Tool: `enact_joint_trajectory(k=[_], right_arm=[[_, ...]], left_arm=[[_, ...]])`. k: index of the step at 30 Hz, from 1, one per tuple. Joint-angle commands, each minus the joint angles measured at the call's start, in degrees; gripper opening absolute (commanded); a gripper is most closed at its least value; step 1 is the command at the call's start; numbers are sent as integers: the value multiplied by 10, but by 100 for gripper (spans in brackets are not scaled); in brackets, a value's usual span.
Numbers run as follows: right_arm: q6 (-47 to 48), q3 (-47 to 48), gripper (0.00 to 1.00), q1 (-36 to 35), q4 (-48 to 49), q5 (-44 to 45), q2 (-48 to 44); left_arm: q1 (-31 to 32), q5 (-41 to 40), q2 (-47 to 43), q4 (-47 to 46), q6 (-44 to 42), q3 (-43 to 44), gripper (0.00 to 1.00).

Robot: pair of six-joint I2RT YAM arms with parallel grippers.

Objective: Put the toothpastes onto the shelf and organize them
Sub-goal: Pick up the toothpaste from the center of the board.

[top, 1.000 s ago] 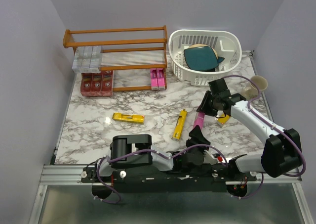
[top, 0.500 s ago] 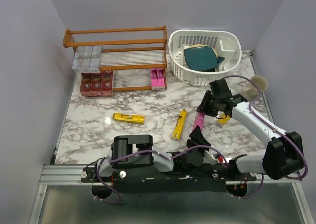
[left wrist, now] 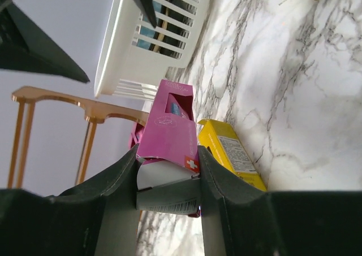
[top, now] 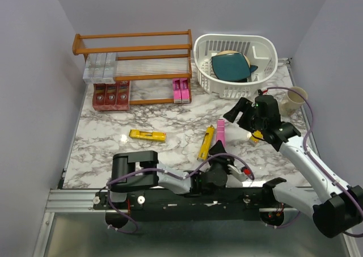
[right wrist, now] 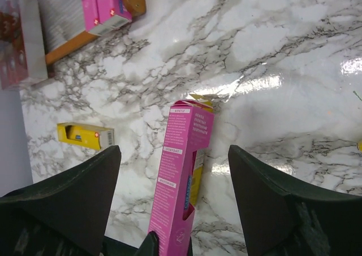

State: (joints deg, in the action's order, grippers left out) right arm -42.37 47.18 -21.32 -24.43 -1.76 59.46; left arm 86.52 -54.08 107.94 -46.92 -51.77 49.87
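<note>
While right jaws gape, pink toothpaste (left wrist: 167, 126) sits between left jaws.

You are looking at a marble table (top: 102, 155) that is carrying the wooden shelf (top: 133, 41) at back left and a white basket (top: 266, 47) and cup (top: 295, 100) at back right. One yellow toothpaste carton (top: 147, 135) and a second yellow carton (top: 206, 143) are lying flat mid-table, apart.
</note>
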Motion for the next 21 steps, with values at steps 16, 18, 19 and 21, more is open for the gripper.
enact_joint_trajectory(k=[16, 18, 19, 21], right_arm=[[70, -105, 100, -1, 149, 90, -228], [83, -118, 100, -1, 168, 98, -238], [85, -125, 100, 0, 172, 99, -242], [94, -130, 100, -1, 179, 103, -240]], left_arm=[[-158, 151, -412, 97, 506, -235, 36], [-188, 161, -464, 106, 548, -257, 36], [-198, 164, -480, 111, 556, -276, 37], [-223, 159, -523, 129, 577, -291, 37]])
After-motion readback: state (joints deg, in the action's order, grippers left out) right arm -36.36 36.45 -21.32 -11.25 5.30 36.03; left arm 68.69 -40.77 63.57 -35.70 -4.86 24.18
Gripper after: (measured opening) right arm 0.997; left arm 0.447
